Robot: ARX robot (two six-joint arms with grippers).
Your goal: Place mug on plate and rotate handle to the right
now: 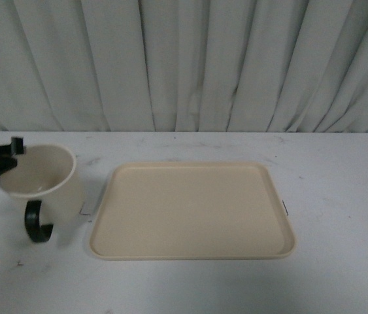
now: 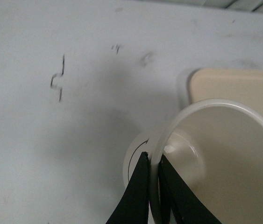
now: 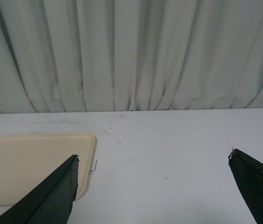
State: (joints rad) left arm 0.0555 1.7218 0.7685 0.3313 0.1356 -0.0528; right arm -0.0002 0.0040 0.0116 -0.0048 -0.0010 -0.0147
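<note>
Gripping hand (left): your black left gripper [image 1: 12,156] is pinched on the mug's rim. The left wrist view shows one finger inside the cup and one outside.
Mug: the cream-white round mug [image 1: 40,178] is at the far left of the table, just left of the tray and not on it. It's tipped so the open mouth faces the front camera. Honestly can't tell if the base is touching the table.
Handle: the thick glossy black loop handle [image 1: 36,222] hangs off the near side of the mug, pointing back toward the robot rather than to the right.
Plate: the flat beige rectangular plastic tray with rounded corners [image 1: 190,254] lies flat mid-table, with a narrow strip of tabletop between it and the mug.
Right hand: your right gripper [image 3: 153,154] has its two dark fingers spread wide with nothing between them, over the table to the right of the tray.
Table: white tabletop [image 1: 340,275] with a few grey scuffs.
Backdrop: pale grey pleated curtain [image 1: 236,65] along the far edge.
</note>
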